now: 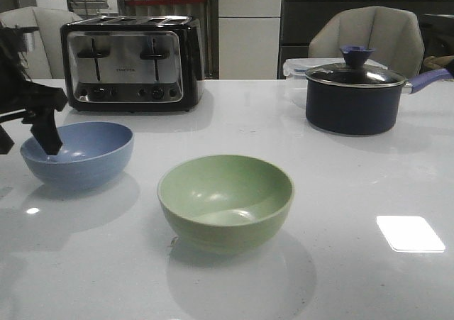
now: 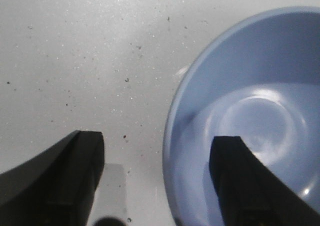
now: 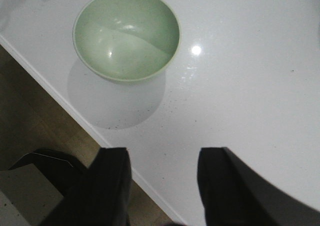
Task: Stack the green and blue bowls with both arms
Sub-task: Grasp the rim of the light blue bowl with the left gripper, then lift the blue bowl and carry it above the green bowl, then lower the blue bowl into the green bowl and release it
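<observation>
Front view, near to far: green bowl (image 1: 225,203) upright at centre, toward 6 o'clock; blue bowl (image 1: 77,154) at about 9 o'clock from it, well apart; toaster (image 1: 132,63) at 11 o'clock and saucepan (image 1: 359,94) at 2 o'clock, far back on the table (image 1: 355,192).

Left claw (image 2: 160,181) spread wide, astride the blue bowl's rim: one finger (image 2: 240,181) inside the bowl, the other finger (image 2: 70,176) outside over bare table. Rim between both, not yet pinched. Clearly the nearer arm to this bowl.

Right claw (image 3: 162,186) also spread wide, holding nothing, hanging over the table edge, with the green bowl straight ahead of the fingers, well apart.

Round bowls, so no long axis to align; probably next: closing on the blue rim.
</observation>
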{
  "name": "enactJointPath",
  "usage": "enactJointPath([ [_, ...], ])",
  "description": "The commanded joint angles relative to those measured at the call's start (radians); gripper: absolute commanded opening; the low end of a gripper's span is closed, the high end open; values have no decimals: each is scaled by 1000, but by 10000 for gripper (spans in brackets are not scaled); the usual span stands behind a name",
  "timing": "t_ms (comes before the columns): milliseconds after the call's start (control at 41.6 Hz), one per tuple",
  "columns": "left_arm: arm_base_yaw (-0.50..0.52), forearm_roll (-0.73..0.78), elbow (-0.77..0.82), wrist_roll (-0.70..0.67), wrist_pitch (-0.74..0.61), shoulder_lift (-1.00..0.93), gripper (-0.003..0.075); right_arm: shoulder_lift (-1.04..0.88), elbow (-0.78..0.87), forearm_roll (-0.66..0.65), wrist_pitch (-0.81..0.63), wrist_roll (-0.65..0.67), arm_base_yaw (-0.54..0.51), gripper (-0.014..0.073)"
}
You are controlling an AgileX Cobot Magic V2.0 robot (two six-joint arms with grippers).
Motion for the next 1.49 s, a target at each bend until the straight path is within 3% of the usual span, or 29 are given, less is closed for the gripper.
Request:
enactJointPath([
  [0, -8, -19, -42, 3, -58, -22, 427, -7, -28, 7, -53, -9, -1, 434],
  [289, -8, -22, -50, 3, -56, -12, 97, -7, -28, 7, -53, -9, -1, 434],
  [602, -15, -68, -48, 22, 80, -198, 93, -7, -28, 7, -53, -9, -1, 434],
  [842, -132, -117, -48, 81, 142, -348, 93, -7, -28, 7, -53, -9, -1, 434],
  [1203, -399, -127, -48, 97, 61, -307, 93, -7, -28, 7, -53, -9, -1, 434],
  [1468, -442, -183, -48, 97, -23, -197, 93, -7, -28, 7, -53, -9, -1, 434],
])
